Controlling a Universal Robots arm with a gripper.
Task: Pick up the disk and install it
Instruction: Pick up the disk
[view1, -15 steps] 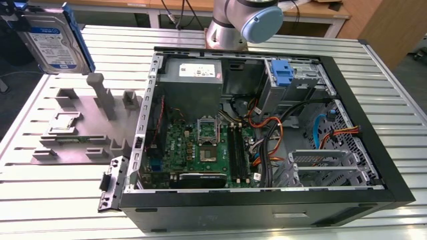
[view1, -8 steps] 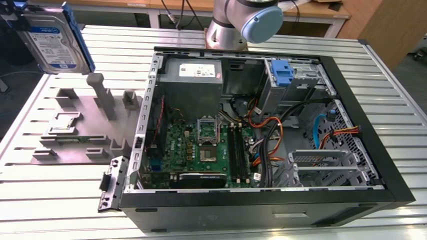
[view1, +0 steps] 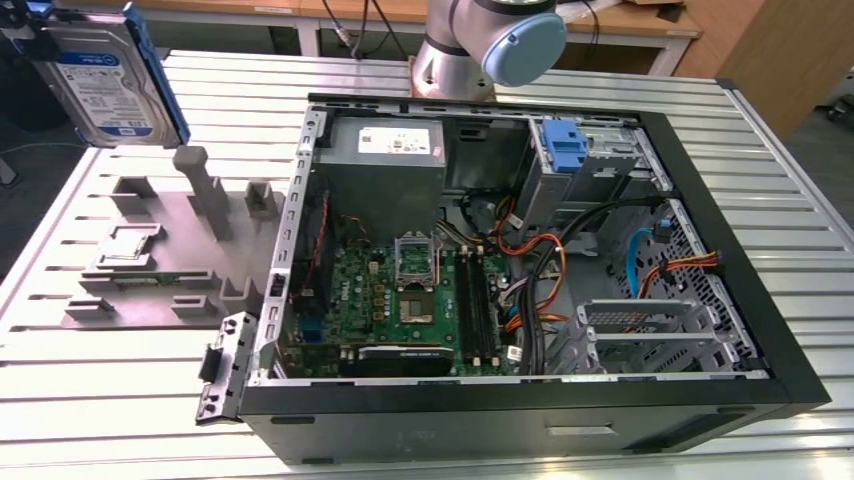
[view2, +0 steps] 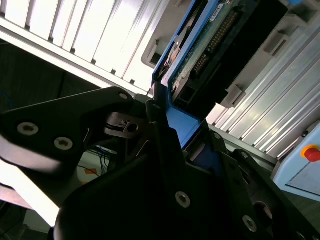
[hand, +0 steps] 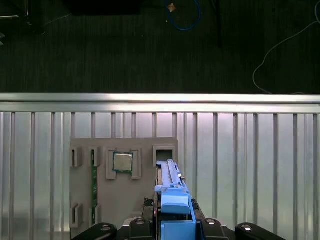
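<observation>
The disk (view1: 107, 82), a grey drive with a white-and-blue label and blue rails, hangs upright in the air above the table's far corner at the exterior view's left, over the grey fixture (view1: 160, 250). In the second wrist view my gripper (view2: 182, 127) is shut on the disk (view2: 200, 45), its black fingers (view2: 155, 112) pressing the blue rail from both sides. The first wrist view looks along the disk's blue edge (hand: 172, 192) from my gripper (hand: 175, 224), with the fixture (hand: 125, 200) beneath.
An open computer case (view1: 787, 330) lies on the slatted metal table (view1: 80, 400), with a motherboard (view1: 414, 300), cables and a drive bay holding a blue bracket (view1: 567, 150). The fixture carries a processor chip (hand: 122, 162) and a green strip (hand: 93, 182). The arm's base (view1: 487, 45) stands behind the case.
</observation>
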